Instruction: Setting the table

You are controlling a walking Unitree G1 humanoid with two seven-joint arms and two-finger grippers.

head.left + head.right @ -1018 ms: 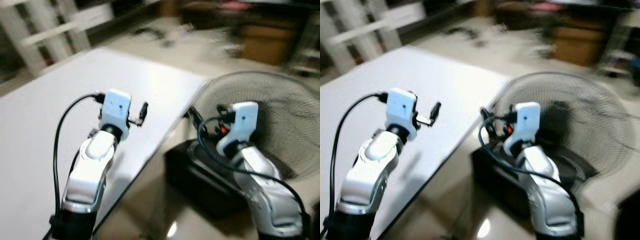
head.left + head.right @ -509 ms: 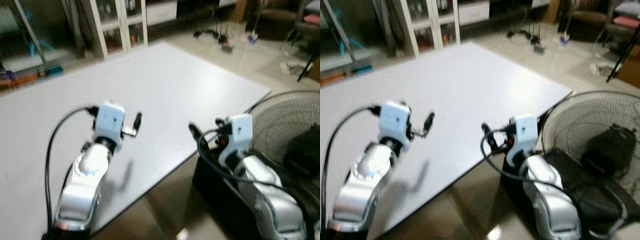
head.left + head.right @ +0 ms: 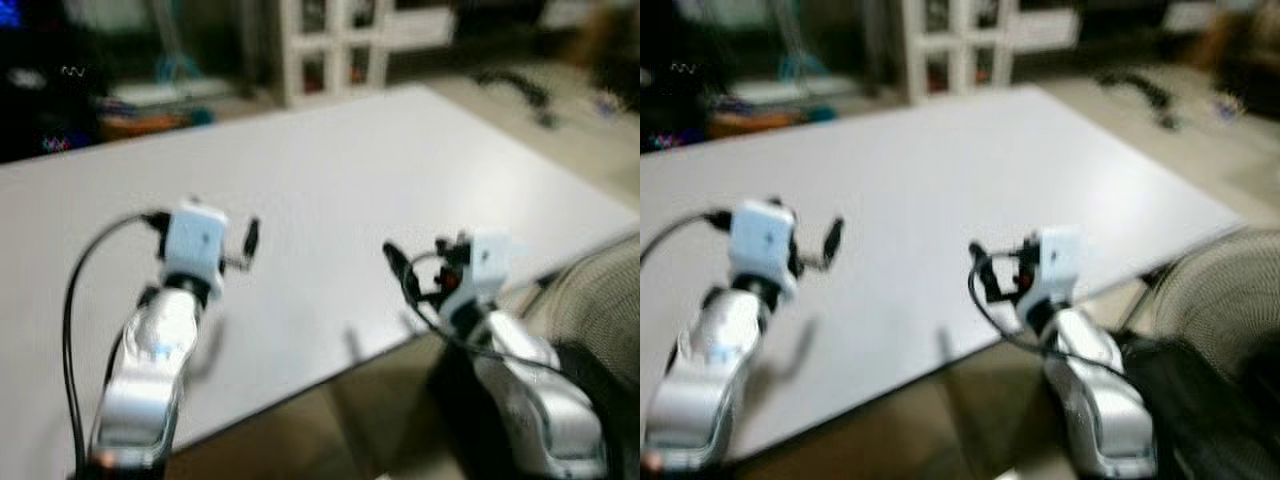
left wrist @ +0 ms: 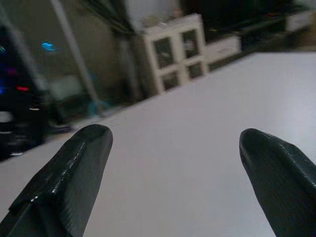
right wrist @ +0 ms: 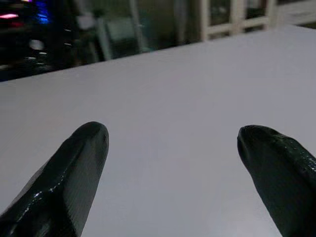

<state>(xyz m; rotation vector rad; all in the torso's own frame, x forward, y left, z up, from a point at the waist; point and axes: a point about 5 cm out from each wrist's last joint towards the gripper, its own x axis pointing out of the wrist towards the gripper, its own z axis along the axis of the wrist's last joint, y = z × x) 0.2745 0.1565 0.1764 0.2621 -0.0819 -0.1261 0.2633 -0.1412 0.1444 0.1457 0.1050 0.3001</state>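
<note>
1. Left gripper: fingers spread wide, nothing btwn them, held above the white table.
2. Right gripper: fingers also apart, empty, over table's near edge.
3. Mesh fan guard by table's right corner; white glass-door cabinet beyond. Head views blurred.

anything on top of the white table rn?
Nothing on the white table where it shows: bare surface, with the left gripper and right gripper held over it, both open and holding nothing. The arms cover part of the near edge, so that strip is unchecked.
</note>
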